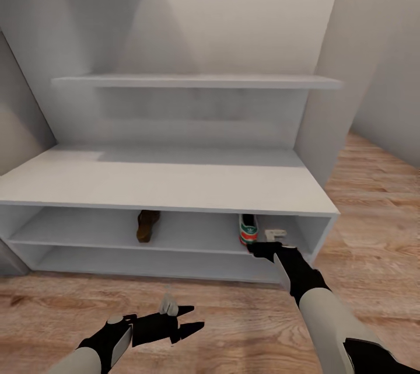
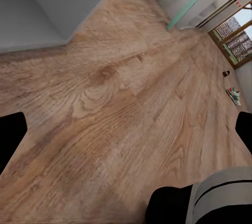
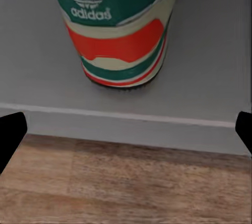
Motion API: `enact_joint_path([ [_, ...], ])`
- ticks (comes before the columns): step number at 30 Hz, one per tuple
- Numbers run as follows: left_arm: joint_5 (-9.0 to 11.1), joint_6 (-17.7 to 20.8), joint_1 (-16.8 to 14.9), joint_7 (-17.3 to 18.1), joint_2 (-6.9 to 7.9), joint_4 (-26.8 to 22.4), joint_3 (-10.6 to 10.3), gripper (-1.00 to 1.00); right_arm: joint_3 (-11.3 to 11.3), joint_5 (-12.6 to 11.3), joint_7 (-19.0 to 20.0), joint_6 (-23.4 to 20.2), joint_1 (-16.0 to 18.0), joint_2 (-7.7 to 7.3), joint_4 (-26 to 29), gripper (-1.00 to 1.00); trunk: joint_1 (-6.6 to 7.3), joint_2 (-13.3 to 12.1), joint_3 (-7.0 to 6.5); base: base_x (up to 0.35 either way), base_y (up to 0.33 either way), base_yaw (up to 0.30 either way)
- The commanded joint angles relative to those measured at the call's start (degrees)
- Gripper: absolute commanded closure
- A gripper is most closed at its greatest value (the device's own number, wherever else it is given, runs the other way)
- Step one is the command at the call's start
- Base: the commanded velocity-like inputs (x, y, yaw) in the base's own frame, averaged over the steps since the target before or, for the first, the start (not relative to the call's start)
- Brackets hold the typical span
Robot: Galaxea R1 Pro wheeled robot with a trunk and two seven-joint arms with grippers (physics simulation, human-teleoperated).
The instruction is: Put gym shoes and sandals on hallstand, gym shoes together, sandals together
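Wood-plank floor point(image 1: 373, 199) ran under a pale shoe rack point(image 1: 163, 181) against the wall. On its upper open shelf we counted one sneaker point(image 1: 248, 230) at the right and one brown sandal point(image 1: 147, 225) left of it, both lying lengthwise into the shelf. Our right gripper point(image 1: 270, 247) hung spread and empty just in front of the sneaker's heel. Our left gripper point(image 1: 186, 317), also spread and empty, hovered low over the floor. Far down the corridor lay a second sneaker point(image 2: 233, 95) beside a small dark thing, possibly a sandal.
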State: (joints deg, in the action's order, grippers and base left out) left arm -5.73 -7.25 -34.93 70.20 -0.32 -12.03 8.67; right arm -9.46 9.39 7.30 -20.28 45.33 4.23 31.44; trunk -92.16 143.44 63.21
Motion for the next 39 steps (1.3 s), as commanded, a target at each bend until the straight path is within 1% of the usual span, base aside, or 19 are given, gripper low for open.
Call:
enact_joint_path([
  [1, -0.6, -0.57, -0.03, 0.11, -0.03, -0.01, 0.47, -1.0, -0.46, 0.58, 0.48, -0.28, 0.02, 0.08, 0.1, -1.0, 0.05, 0.02, 0.05, -0.338, 0.0, 0.0],
  [22, -0.69, -0.56, -0.04, 0.17, 0.04, -0.02, 0.57, -1.0, -0.46, 0.59, 0.47, -0.28, -0.06, 0.08, -0.32, -1.0, 0.05, 0.02, 0.05, -0.342, 0.0, 0.0],
  [32, -0.69, -0.51, -0.05, 0.28, 0.42, -0.35, 0.67, -1.0, -0.55, 0.31, 0.5, -0.29, -0.21, 0.08, -0.42, -1.0, 0.05, 0.02, 0.05, -0.339, 0.0, 0.0],
  [39, -0.69, -0.5, -0.05, 0.21, 1.11, -0.51, 0.72, -1.0, -0.59, 0.24, 0.57, 0.02, -0.68, 0.08, 0.06, -1.0, 0.05, 0.02, 0.05, -0.133, 0.0, 0.0],
])
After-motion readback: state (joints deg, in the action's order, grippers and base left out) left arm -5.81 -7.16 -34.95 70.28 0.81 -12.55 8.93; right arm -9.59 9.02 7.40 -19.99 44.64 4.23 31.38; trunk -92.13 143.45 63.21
